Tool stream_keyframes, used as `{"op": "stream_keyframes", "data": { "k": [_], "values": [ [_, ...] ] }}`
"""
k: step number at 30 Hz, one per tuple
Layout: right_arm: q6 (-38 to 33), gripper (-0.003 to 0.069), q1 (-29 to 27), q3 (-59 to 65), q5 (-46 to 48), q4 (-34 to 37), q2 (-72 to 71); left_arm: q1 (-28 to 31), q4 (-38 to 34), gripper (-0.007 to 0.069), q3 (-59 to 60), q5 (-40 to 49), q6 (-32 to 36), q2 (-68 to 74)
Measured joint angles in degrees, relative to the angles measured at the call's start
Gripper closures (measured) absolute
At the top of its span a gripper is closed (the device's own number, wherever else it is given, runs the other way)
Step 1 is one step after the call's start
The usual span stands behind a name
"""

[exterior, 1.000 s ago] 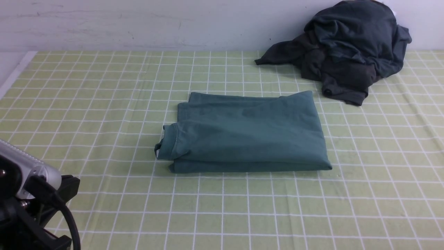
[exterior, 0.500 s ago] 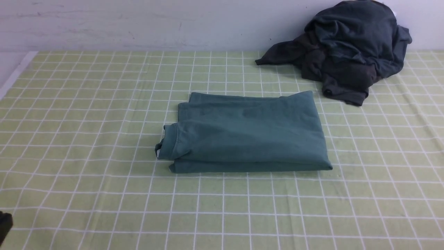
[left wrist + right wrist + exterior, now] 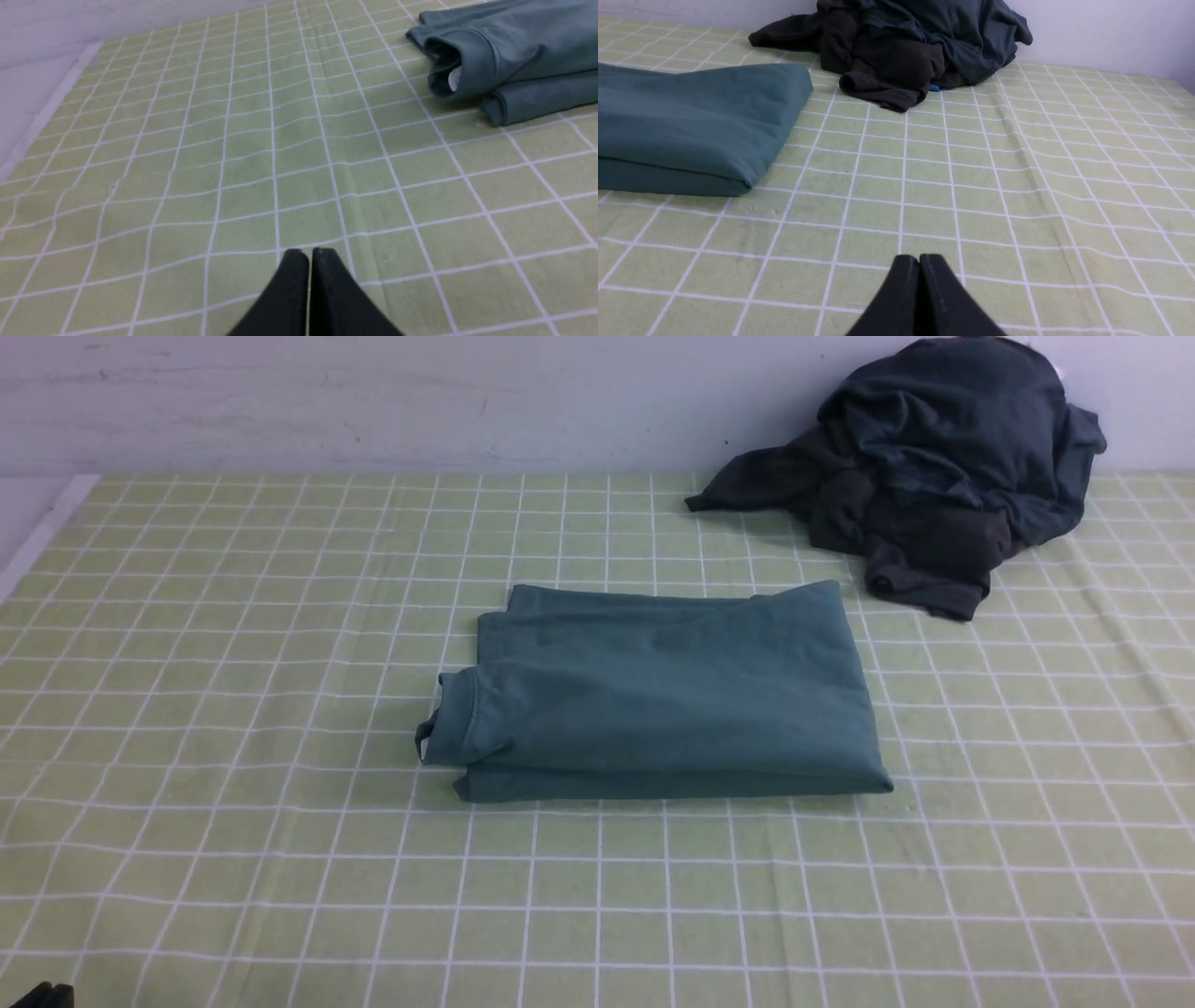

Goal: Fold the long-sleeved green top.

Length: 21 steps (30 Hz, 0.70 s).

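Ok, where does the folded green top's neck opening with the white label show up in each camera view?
Front view: neck opening at the green long-sleeved top's left end, mid-picture.
Left wrist view: neck opening at upper right, white label inside.
Right wrist view: not in it; only the top's other end.
Shared landmark: the white-gridded green cloth.

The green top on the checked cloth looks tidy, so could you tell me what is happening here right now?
Nothing is being handled at this moment. The green long-sleeved top lies folded into a neat rectangle on the checked cloth, collar end towards the robot's left. Both tools are shut and empty, hovering over bare cloth apart from it: the left tool and the right tool. A pile of dark clothes sits untouched by the wall.
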Motion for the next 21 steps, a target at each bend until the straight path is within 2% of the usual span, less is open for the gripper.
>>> {"op": "stream_keyframes", "data": {
  "k": [6,21],
  "values": [
    [0.00,0.0671,0.00,0.00,0.00,0.00,0.00,0.00,4.39,0.0627,0.00,0.05,-8.14,0.00],
    [0.00,0.0671,0.00,-0.05,0.00,0.00,0.00,0.00,5.29,0.0627,0.00,0.39,-9.54,0.00]
  ]
}}
